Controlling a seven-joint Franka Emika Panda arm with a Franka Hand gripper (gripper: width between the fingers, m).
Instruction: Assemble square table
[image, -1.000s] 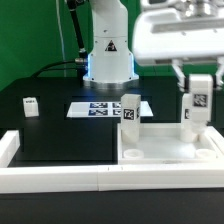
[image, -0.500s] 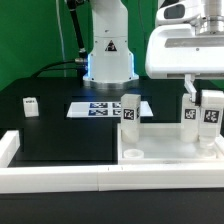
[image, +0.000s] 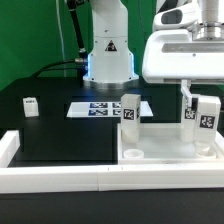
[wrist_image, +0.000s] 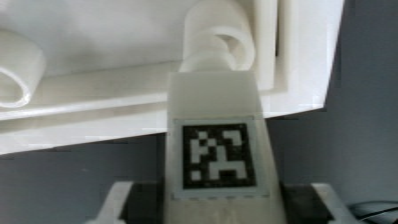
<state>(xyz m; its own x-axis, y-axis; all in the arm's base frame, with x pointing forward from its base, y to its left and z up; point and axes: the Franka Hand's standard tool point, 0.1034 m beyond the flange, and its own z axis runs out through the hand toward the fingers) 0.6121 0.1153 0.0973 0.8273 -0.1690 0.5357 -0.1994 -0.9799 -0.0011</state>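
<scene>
The gripper (wrist_image: 217, 202) is clamped on a leg (image: 207, 118) at the right of the frame, over the slab (image: 160, 150). A second leg (image: 131, 110) stands on the slab in the middle. A third leg (image: 30, 105) sits far left.

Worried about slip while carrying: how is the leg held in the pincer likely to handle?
The leg looks like rigid moulded plastic, so it probably won't flex. It is small, so likely light. Its smooth flat faces sit in the pincer, so it might slip or twist if knocked.
</scene>
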